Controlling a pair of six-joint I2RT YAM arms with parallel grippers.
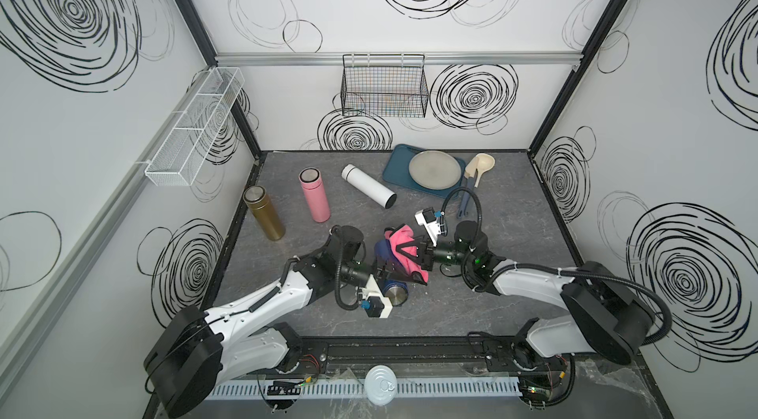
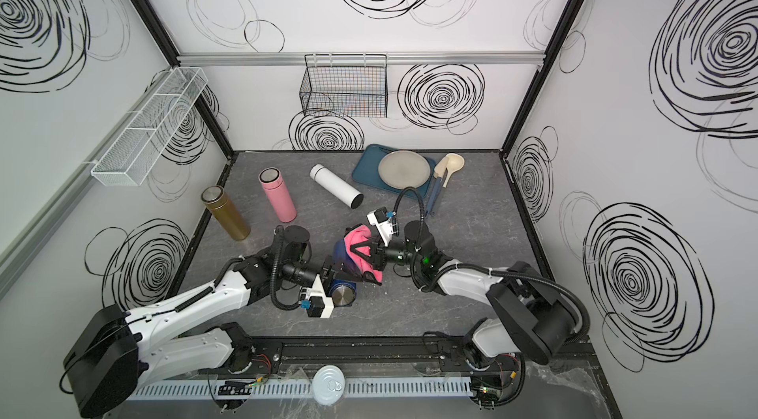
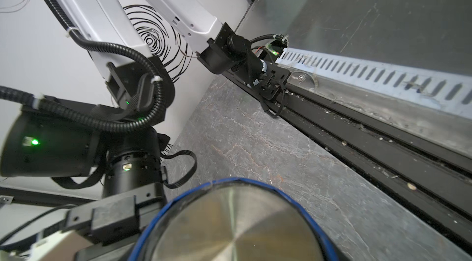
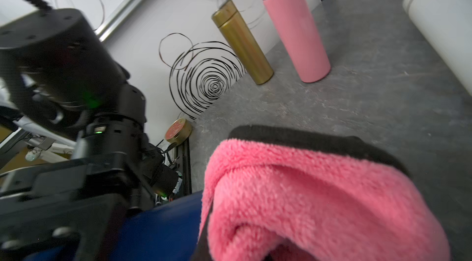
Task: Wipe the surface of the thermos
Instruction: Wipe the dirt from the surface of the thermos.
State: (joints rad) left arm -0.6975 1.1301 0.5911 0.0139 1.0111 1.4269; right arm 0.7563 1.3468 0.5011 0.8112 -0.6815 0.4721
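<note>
Beyond the blue thermos (image 1: 394, 295), toward the back wall, a white thermos (image 1: 369, 185) lies on its side. A pink thermos (image 1: 314, 194) and a gold thermos (image 1: 264, 213) stand upright off to the thermos's left side, well apart from it. Farther back than the blue thermos and to its right sits a dark blue tray (image 1: 396, 165) with a grey plate (image 1: 434, 169) on it, a pale ladle (image 1: 482, 163) and a blue-handled spatula (image 1: 467, 191) just beside. A tin can (image 1: 380, 385) lies in front of the thermos, past the black rail.

The blue thermos itself is tilted above the grey table near its middle, steel bottom (image 3: 237, 226) turned toward the front. The left claw (image 1: 381, 269) is clamped around its body from the left. The right claw (image 1: 412, 253) pinches a pink cloth (image 1: 404, 232) and presses it onto the thermos's upper part from the right, so the cloth (image 4: 319, 196) hides much of that end, with the blue wall (image 4: 163, 224) showing beneath.
</note>
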